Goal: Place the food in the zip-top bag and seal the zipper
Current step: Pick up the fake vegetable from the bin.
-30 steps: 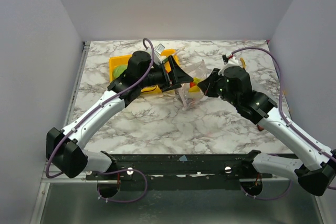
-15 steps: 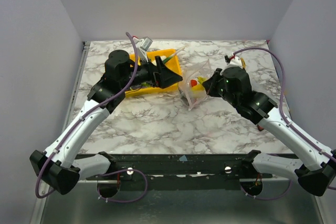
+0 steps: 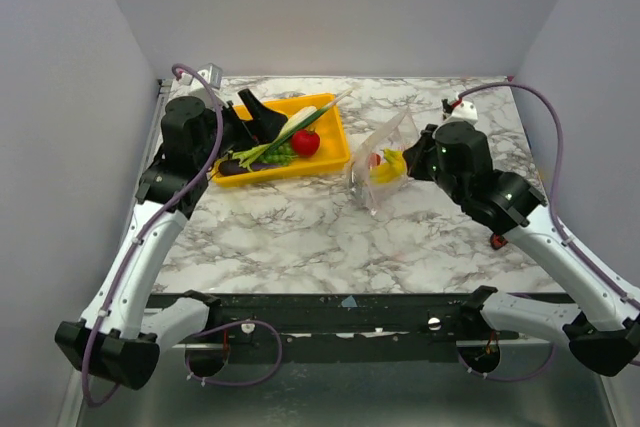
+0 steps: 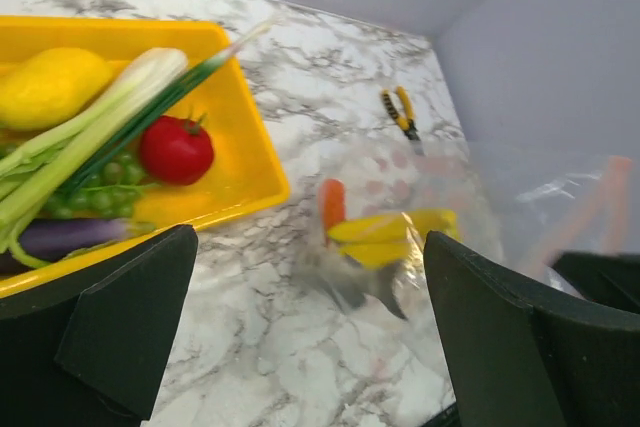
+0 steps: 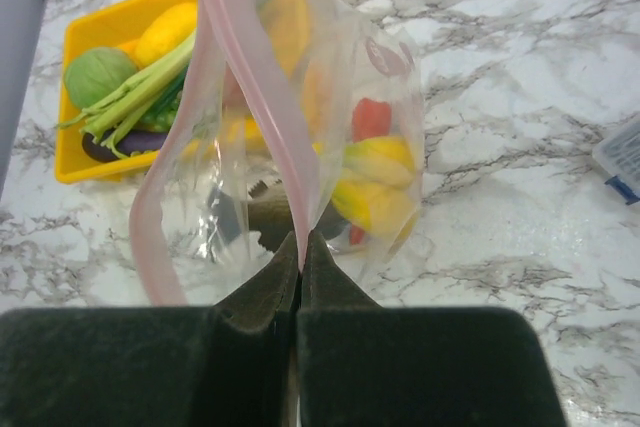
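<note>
at the right pincer (image 5: 300, 247): clenched on the zipper (image 5: 248, 77), its pink strip pinched between the tips
just beyond it: zip-top bag (image 5: 385, 67), mouth apart, with a banana (image 5: 372, 187) and a red piece (image 5: 371, 117) inside
well apart, to its left: left pincer (image 4: 308, 245), released, holding nothing
ahead of that pincer: yellow tray (image 4: 250, 162) on the surface (image 3: 300, 237), holding leeks (image 4: 95, 122) and a red fruit (image 4: 176, 149)

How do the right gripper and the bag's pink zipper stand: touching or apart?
Touching. The right wrist view shows the right gripper pinching the pink zipper between its fingertips.
</note>
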`<state>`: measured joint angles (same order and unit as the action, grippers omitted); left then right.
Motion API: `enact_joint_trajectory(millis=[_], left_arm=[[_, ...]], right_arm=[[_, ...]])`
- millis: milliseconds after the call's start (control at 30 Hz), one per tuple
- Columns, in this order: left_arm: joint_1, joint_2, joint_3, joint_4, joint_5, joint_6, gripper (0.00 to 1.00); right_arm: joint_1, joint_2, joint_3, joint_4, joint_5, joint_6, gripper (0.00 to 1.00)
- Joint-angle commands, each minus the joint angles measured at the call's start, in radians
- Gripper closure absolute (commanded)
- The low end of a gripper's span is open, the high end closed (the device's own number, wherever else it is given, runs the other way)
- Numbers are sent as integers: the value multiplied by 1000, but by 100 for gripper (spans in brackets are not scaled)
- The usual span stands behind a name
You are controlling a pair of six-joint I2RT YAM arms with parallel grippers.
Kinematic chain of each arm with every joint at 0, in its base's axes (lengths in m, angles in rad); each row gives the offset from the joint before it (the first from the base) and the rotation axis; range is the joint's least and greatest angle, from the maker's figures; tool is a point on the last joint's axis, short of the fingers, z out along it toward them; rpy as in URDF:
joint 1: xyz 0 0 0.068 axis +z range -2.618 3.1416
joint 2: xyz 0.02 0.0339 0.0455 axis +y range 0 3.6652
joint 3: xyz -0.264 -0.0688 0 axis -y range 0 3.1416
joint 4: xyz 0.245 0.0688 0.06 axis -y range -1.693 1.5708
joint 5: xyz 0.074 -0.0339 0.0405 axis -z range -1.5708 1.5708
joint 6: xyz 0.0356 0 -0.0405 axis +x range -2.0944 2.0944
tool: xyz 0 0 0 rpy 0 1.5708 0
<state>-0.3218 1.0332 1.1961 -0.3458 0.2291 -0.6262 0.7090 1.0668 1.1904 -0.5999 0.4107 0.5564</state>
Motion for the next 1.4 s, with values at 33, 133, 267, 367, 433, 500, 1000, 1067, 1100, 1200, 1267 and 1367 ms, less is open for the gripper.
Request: enact_joint_trajectory(millis=[33,133,267,367,433,500,1000,1067,1100,1200,1267,1367], left_arm=[[122,183,-25,-2,15,-49,3],[151,338,48,-10,58,-25,7],[159,552,187,-72,88,10,12],[154,659,304,-135,77,84,16],[149,741,403,-201,60,191,16],[140,863,567,-354,5,289,16],[20,1068,676,-317,106,295,18],[11,1061,627,-260,73,213,17],[6,1065,623,-258,27,171,16],[-3,1114,675,-331,-107,85,15],[-3,1148,714,-361,-149,41,16],[-3,1179,748,-359,-165,9,16]], right_arm=[[7,-63,141,-113,66,-60,100],[7,-81,155,-117,54,-79,99],[7,-66,101,-90,23,-84,99],[6,-56,60,-78,28,-90,99],[7,-50,44,-72,40,-106,99],[7,-45,32,-63,41,-117,100],[4,-22,-1,-13,-54,-104,100],[5,-29,2,-17,-63,-98,99],[6,-32,4,-22,-64,-96,99],[5,-43,9,-28,-64,-87,99],[4,-47,11,-31,-66,-83,99],[5,-47,8,-33,-67,-79,100]])
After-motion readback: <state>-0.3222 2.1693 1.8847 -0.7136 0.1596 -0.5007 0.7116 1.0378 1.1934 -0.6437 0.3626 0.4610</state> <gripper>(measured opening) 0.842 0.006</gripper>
